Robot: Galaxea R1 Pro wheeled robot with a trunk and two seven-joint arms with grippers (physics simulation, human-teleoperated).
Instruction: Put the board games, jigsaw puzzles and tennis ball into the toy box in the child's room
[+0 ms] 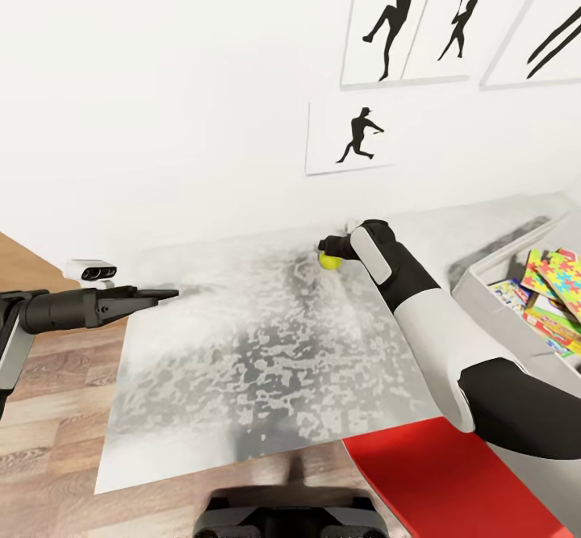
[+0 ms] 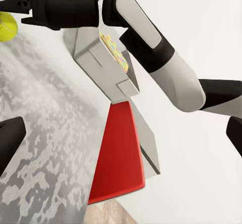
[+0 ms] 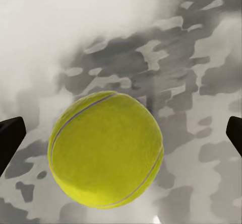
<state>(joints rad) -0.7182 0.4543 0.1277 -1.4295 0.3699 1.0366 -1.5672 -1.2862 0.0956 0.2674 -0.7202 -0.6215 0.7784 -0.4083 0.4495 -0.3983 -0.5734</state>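
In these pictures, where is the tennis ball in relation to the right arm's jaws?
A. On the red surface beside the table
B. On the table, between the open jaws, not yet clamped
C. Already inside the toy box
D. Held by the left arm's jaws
B: the tennis ball lies on the table, the right gripper open around it with gaps on both sides.

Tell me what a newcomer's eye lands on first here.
The yellow tennis ball stands out, lying on the grey mottled table near the wall, with the right pincer open around it, fingertips wide on either side. Next, the toy box at the table's right end, with bright jigsaw puzzles inside.
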